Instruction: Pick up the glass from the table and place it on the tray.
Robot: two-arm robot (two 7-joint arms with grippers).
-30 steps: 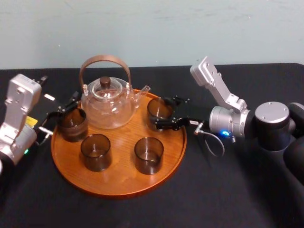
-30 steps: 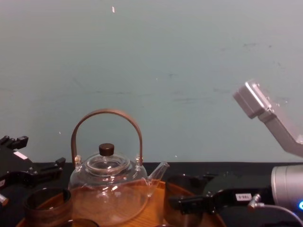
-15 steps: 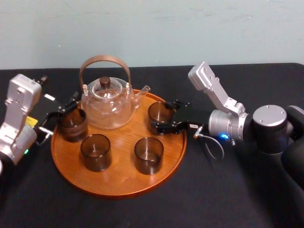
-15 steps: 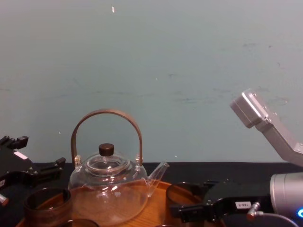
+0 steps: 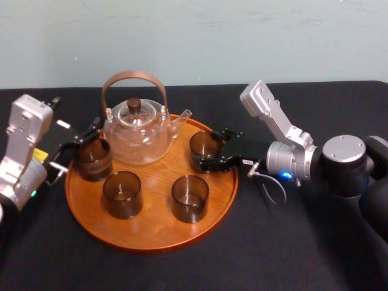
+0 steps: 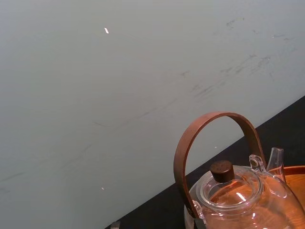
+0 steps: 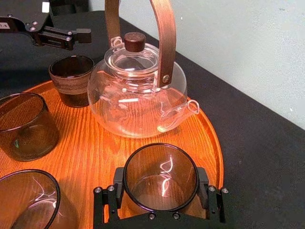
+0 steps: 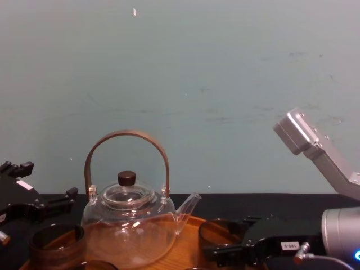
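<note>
The round wooden tray (image 5: 151,233) lies in the middle of the black table with a clear glass teapot (image 5: 136,130) at its back. My right gripper (image 5: 212,147) reaches in from the right and is shut on a smoky glass (image 5: 204,144) at the tray's back right. In the right wrist view the pads (image 7: 204,187) press both sides of this glass (image 7: 160,177), which stands upright on the tray (image 7: 95,143). My left gripper (image 5: 76,148) is open at the tray's left edge, beside another glass (image 5: 92,159).
Two more glasses (image 5: 122,194) (image 5: 190,197) stand at the tray's front. The teapot's spout (image 7: 190,107) points towards the held glass, close behind it. Black table (image 5: 273,254) lies bare in front and to the right. A pale wall (image 8: 180,84) closes the back.
My right gripper has lowered a little with the glass, towards the tray's surface. The left arm and the other glasses have not moved.
</note>
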